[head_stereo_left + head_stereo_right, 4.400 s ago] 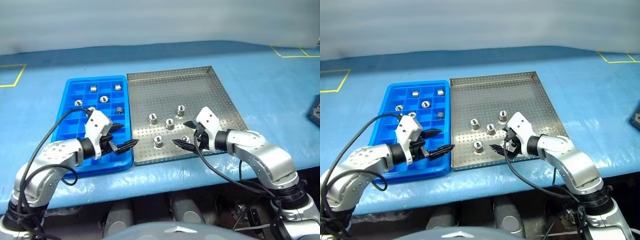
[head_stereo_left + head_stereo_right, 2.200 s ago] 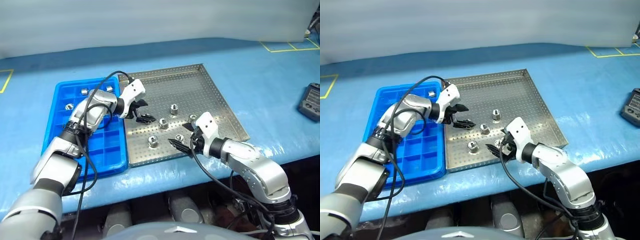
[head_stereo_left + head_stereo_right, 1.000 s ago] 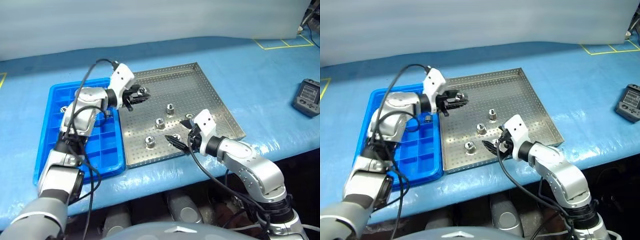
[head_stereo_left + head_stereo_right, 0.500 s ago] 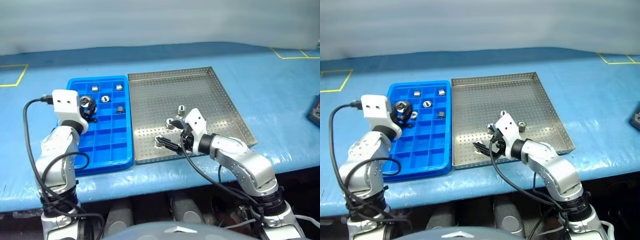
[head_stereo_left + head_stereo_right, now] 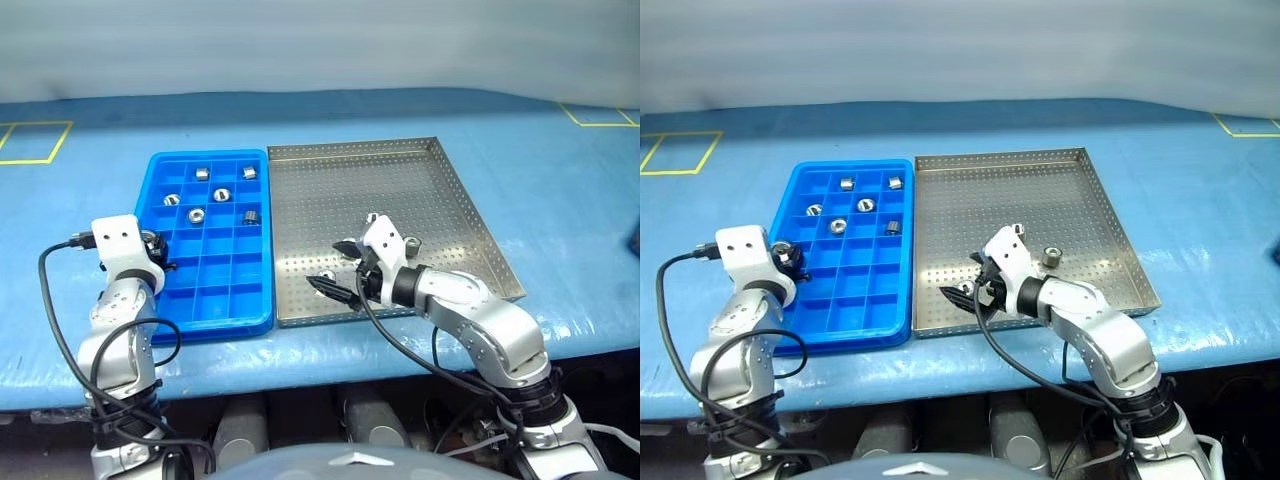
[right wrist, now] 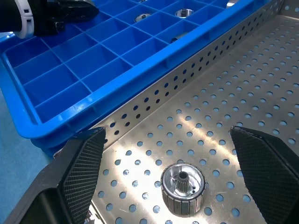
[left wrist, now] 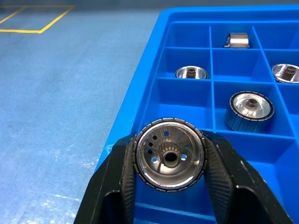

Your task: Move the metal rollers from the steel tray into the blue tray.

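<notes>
The left end effector (image 7: 169,186) is clenched on one metal roller (image 7: 169,155), its two black fingers pinching the ribbed rim from either side, hole facing outward. It hangs over the left edge of the blue tray (image 5: 160,319), above the outermost column of compartments. Six other rollers (image 5: 221,194) already sit in cells toward the far end of that tray, one per cell.

To place this one well, I'd want the roller centred over an empty cell before the fingers part, low enough that it drops inside the walls and doesn't catch a divider or roll off over the rim onto the bench (image 5: 60,210).

The right end effector (image 6: 168,175) stands spread wide, grasping nothing, with a roller (image 6: 182,187) lying between its fingers on the perforated floor of the steel tray (image 5: 400,170), near the blue tray's side. Another roller (image 5: 1050,256) rests just beyond that wrist.
</notes>
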Robot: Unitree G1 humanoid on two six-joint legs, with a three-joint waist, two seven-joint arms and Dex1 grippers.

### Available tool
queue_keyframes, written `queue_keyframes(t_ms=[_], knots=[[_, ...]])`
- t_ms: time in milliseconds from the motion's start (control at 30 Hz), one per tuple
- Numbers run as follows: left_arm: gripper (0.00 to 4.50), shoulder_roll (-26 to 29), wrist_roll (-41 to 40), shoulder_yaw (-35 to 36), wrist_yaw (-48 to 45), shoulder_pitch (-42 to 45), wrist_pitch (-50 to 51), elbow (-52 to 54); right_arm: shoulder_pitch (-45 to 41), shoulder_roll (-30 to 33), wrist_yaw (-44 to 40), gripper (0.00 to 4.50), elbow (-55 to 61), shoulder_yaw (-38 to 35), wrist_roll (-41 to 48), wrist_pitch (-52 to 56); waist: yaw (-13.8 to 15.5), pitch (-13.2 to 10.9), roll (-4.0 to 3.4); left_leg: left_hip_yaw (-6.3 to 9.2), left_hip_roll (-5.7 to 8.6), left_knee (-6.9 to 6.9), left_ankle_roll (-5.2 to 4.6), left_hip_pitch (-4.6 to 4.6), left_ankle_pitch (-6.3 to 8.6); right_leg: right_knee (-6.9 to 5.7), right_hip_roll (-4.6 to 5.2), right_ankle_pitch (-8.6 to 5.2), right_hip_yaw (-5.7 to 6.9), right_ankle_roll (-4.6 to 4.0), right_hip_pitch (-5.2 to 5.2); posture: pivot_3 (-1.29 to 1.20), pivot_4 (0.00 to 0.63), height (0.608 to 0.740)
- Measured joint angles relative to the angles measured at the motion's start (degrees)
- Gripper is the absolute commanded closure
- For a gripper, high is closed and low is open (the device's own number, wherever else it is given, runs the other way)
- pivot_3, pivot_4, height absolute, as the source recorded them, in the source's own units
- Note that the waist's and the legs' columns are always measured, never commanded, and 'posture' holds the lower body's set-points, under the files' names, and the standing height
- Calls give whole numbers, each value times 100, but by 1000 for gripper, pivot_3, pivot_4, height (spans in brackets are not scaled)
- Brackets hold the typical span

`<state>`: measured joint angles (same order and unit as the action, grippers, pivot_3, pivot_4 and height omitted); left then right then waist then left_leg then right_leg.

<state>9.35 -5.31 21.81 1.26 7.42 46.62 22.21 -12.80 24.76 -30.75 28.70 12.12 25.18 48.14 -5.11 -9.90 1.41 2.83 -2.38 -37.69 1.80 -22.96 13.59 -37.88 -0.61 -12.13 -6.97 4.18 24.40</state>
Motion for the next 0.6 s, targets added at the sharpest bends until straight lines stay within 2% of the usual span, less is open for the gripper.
queue_keyframes(t_ms=[33, 233, 267, 367, 500, 600], knots=[[2086, 0, -38, 18, -5, 13, 5, -8, 39, 1, 13, 0, 24, -15, 4, 4, -14, 0, 0, 0, 0, 0, 0, 0, 0, 0, 0, 0, 0, 0, 0, -80, 150, 740], [192, 77, -396, -233, -353, 311, 38, 70, 134, 15, 108, 0, 165, -105, 49, 21, -47, 0, 0, -1, 1, -2, 1, 0, -1, 0, 1, -1, 0, -2, 0, -98, 150, 740], [18, 82, -486, -269, -430, 380, 49, 112, 152, 26, 112, 0, 181, -126, 53, 43, -53, 0, 0, -2, 1, -2, 1, -1, 0, 3, 1, -1, -1, -2, 0, -98, 150, 740], [18, 133, -872, -386, -747, 748, 183, 249, 275, 87, 129, 0, 267, -194, 69, 96, -68, 0, 0, -1, 1, -1, 1, -4, 0, 5, 1, 0, -1, -1, 1, -107, 150, 740], [18, 499, -1426, -939, -1581, 1340, 380, 229, 463, 242, 227, 0, 350, -413, 66, 111, -111, 0, 0, -2, 4, -1, 1, -5, 0, 6, 2, -1, -1, -2, 1, -132, 150, 740], [18, 553, -1838, -1316, -2129, 1784, 506, 44, 559, 378, 287, 0, 368, -484, 33, 114, -202, 0, 0, -3, 5, 0, 1, -5, 0, 7, 3, -1, -3, -1, 1, -161, 150, 740]])
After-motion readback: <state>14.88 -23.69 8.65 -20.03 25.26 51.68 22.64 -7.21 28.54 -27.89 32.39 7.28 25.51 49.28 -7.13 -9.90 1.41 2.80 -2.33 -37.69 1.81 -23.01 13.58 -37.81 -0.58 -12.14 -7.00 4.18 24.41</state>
